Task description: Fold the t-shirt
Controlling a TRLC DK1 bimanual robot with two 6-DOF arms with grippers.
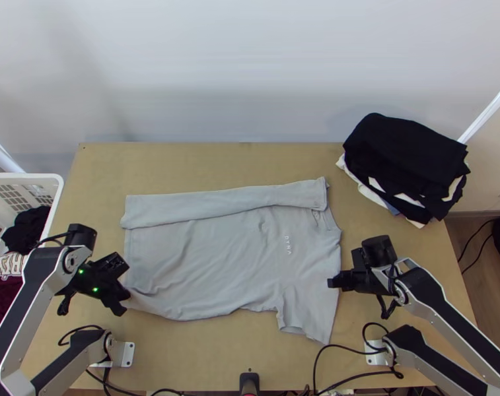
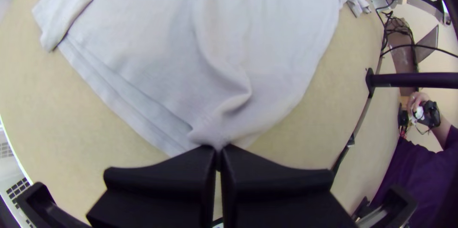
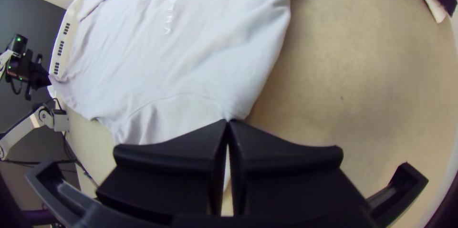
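While the t-shirt (image 1: 230, 264) lies across the light wooden table (image 1: 203, 356), a white basket (image 1: 26, 175) stands off to its left, with dark clothes (image 1: 26, 228) inside and a garment (image 1: 9, 265) bearing bold light letters. At the t-shirt's near left corner, the left gripper (image 1: 123, 301) has its two fingers pressed together with the hem pinched between their tips; a soft crease runs from that pinch into the body in the left wrist view. The t-shirt, pale grey, has its hem to the left and its collar (image 1: 321, 216) to the right, so the long axis runs left to right, roughly along the table. It is spread flat but for the far side, which is folded over in a long strip (image 1: 216, 203), and the near sleeve (image 1: 296, 320) points toward the near edge. Small white lettering (image 1: 288, 244) sits on the chest near the collar, its line running across the t-shirt's width. At the t-shirt's right edge, by the near shoulder, the right gripper (image 1: 333, 282) is clenched on the cloth, close to the sleeve seam (image 3: 186, 94). Beyond the collar end, to the t-shirt's far right, is a pile of clothes (image 1: 408, 152), black on top with white layers below.
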